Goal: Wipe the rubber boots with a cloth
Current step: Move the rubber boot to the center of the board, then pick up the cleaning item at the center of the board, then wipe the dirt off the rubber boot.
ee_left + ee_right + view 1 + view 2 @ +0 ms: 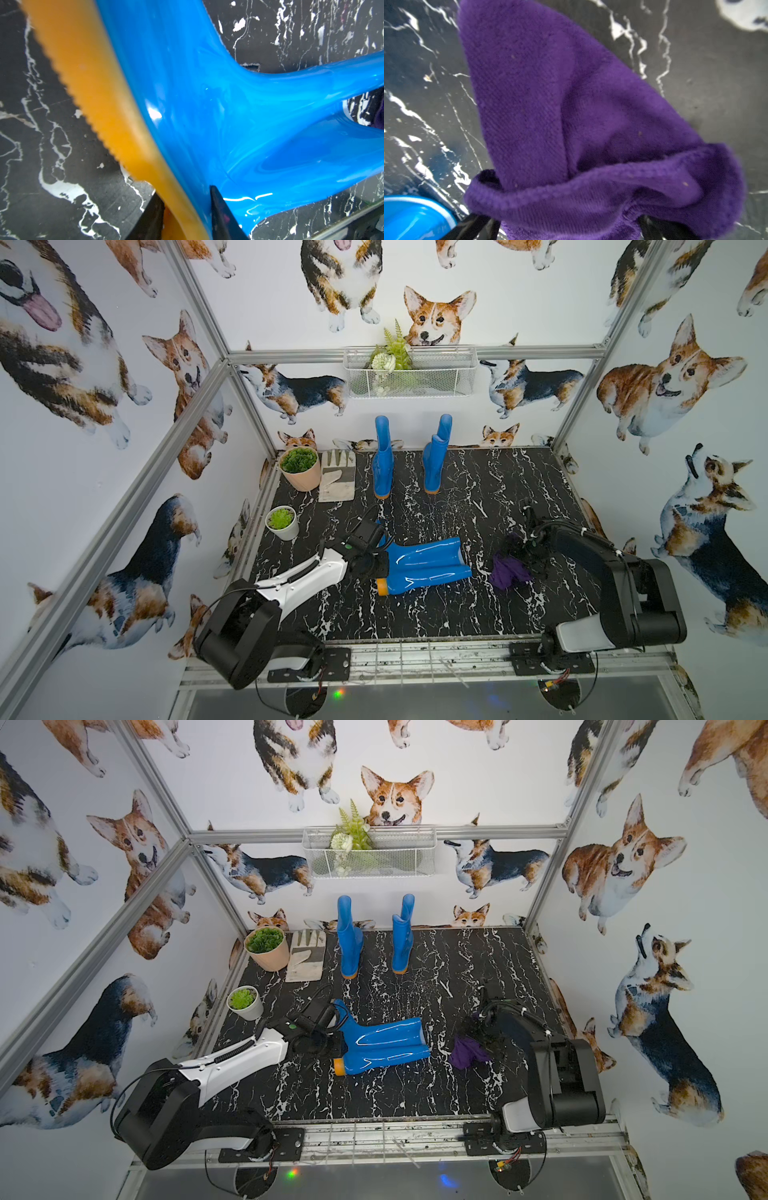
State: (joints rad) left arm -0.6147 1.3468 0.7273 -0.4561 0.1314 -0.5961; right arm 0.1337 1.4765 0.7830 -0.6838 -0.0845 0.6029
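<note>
One blue rubber boot lies mid-table, shaft pointing right, orange sole facing left. My left gripper point(375, 566) point(187, 216) is shut on its foot, with a finger on the orange sole point(116, 116) and one on the blue upper. Two more rubber boots point(382, 464) point(436, 460) stand upright at the back. The purple cloth point(509, 572) point(571, 124) lies bunched on the table to the right of the lying boot. My right gripper point(521, 556) point(569, 228) hangs over it, its fingers spread wide at either side of the loose fabric.
A pale work glove point(337, 475) and a peach plant pot point(300, 468) sit at the back left. A small white pot point(282, 522) stands near the left wall. A wire basket point(411, 373) hangs on the back wall. Metal frame rails edge the black marble table point(415, 614).
</note>
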